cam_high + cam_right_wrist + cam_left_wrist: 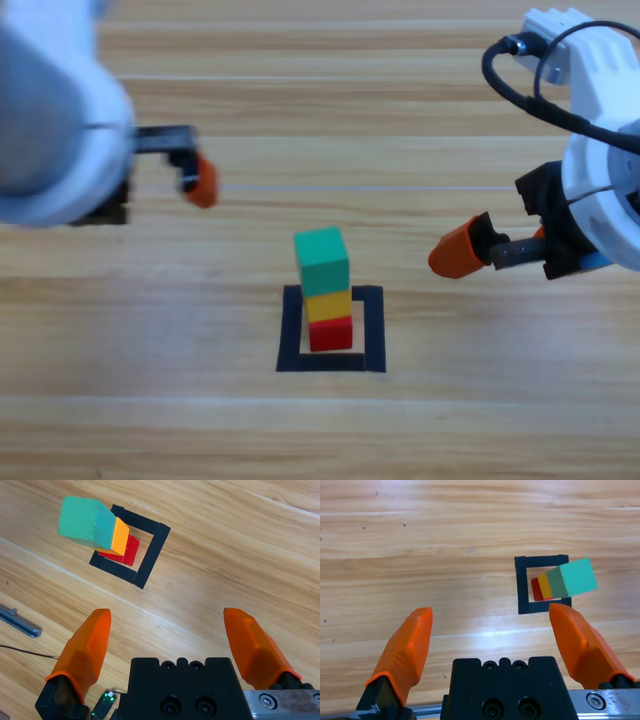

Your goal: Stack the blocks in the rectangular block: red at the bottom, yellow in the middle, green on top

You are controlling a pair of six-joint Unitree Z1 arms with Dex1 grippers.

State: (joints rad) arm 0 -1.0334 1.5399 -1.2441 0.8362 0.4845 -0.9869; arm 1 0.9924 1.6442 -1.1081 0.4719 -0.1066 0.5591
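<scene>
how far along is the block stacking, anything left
Done, it seems: the small red cube sits inside the black tape square, the yellow cube on it and the teal-green cube on top. Nothing is in hand: the left gripper and right gripper are open, away from the stack. Nothing visibly remains.

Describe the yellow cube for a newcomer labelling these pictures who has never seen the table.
Find the black tape square on the wooden table, between the two arms. A stack of three cubes stands inside it. The yellow cube is the middle one, on the red cube and under the green cube.
</scene>
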